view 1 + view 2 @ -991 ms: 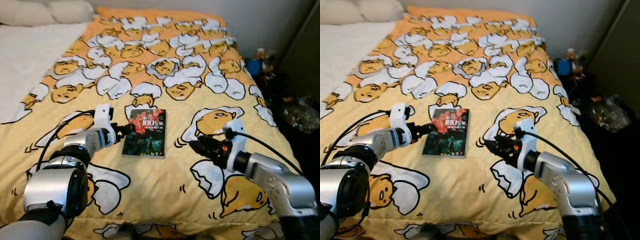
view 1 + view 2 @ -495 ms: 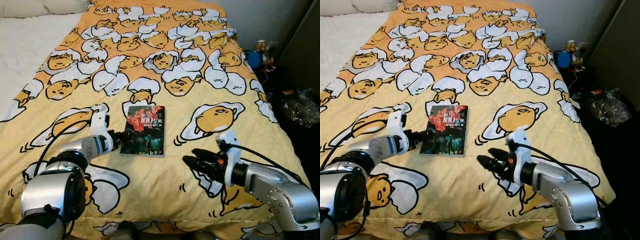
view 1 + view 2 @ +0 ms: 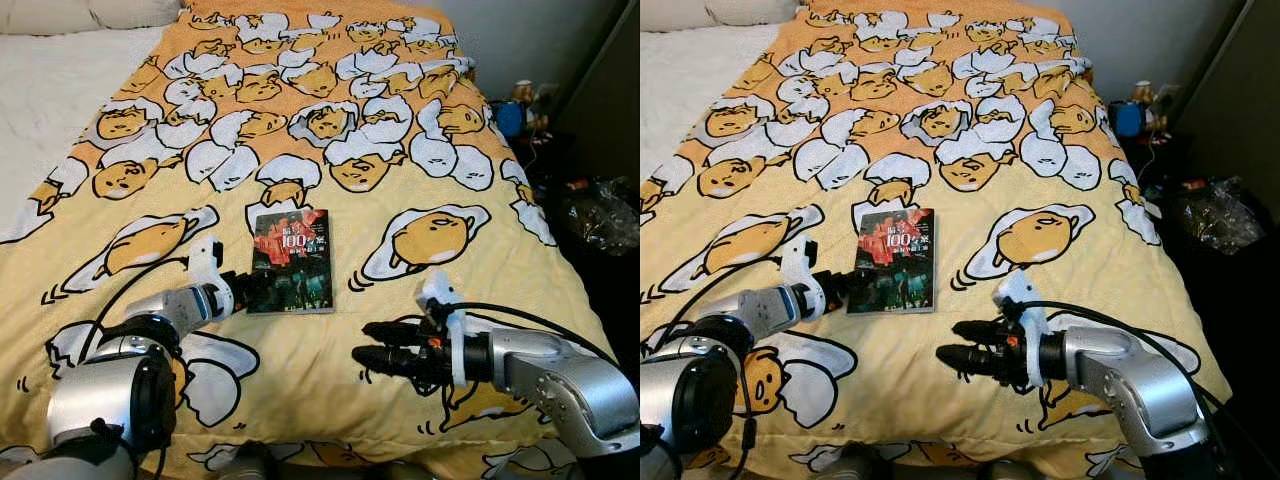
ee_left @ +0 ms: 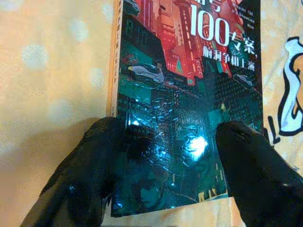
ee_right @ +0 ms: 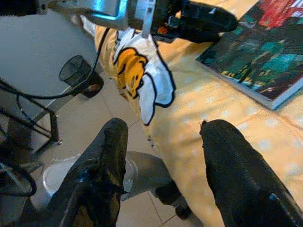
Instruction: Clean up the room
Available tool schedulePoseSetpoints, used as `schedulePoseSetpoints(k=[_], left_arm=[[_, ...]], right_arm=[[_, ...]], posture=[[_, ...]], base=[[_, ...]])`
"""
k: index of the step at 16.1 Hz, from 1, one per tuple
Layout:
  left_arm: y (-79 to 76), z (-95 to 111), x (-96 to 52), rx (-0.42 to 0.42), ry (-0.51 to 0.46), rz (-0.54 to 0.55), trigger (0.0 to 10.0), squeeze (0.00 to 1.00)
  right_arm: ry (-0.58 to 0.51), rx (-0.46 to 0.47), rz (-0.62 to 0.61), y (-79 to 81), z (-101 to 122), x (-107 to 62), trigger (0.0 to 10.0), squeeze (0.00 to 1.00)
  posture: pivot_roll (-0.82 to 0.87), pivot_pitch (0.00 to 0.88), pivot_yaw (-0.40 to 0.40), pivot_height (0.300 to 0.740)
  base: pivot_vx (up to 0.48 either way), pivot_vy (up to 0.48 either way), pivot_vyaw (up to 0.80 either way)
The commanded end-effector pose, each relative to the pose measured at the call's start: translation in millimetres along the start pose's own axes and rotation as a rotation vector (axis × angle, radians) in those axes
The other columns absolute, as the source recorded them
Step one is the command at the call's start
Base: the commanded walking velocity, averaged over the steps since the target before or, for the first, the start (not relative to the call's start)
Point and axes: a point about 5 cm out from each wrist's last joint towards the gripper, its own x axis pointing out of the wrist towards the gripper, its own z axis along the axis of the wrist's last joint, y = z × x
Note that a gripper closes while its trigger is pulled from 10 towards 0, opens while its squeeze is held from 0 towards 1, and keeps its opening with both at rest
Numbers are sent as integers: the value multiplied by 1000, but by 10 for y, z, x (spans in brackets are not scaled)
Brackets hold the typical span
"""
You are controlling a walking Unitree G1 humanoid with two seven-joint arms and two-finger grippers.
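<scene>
Yellow egg-print blanket point(image 3: 330, 150) covers the bed, and the book point(image 3: 292, 260) lies flat on it. Left end effector point(image 3: 252, 287) straddles the near edge, fingers spread (not yet clamped). Right end effector point(image 3: 372, 348) hovers released nearby. Next: pinch and lift, probably.
</scene>
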Motion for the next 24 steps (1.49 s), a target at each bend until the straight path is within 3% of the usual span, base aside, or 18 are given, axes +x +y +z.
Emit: schedulePoseSetpoints(k=[1, 2, 4, 5, 6, 7, 8, 9, 16, 24], left_arm=[[20, -122, 17, -43, 29, 0, 2392, 0], [14, -142, 24, -58, 26, -9, 0, 0], [29, -222, 37, -73, 30, -9, 0, 0], [58, -266, 42, -98, 12, 12, 8706, 0], [68, -276, 45, -129, -10, 21, 10000, 0], [51, -266, 54, -198, -61, -4, 10000, 0], [39, -257, 58, -218, -75, -18, 4118, 0], [22, -239, 61, -238, -95, -37, 0, 0], [-2, -169, 56, -306, -176, -83, 0, 0], [-53, -161, 38, -336, -173, -200, 0, 0]], right_arm=[[5, -16, 11, -3, 27, 4, 10000, 0], [6, -16, 16, -4, 27, 5, 10000, 0], [13, -16, 27, -1, 12, 8, 10000, 0], [21, -15, 35, 5, -6, 8, 10000, 0], [27, -17, 39, 6, -18, 7, 10000, 0], [38, -21, 46, 5, -42, 4, 10000, 0], [40, -21, 46, 0, -47, 3, 10000, 0], [42, -23, 44, -10, -50, 6, 10000, 0], [38, -34, 51, -31, -39, 24, 10000, 0], [29, -50, 49, -53, -23, 42, 10000, 0]], posture=[[-204, 116, 33, 740], [-204, 119, 35, 740], [-206, 124, 35, 740], [-209, 129, 35, 740], [-210, 133, 34, 740], [-210, 136, 33, 740], [-210, 137, 33, 740], [-208, 136, 32, 740], [-203, 132, 32, 740], [-197, 124, 35, 740]], base=[[0, 0, 0], [0, 0, 0], [0, 0, 0], [0, 0, 0], [0, 0, 0], [0, 0, 0], [0, 0, 0], [0, 0, 0], [0, 0, 0], [0, 0, 0]])
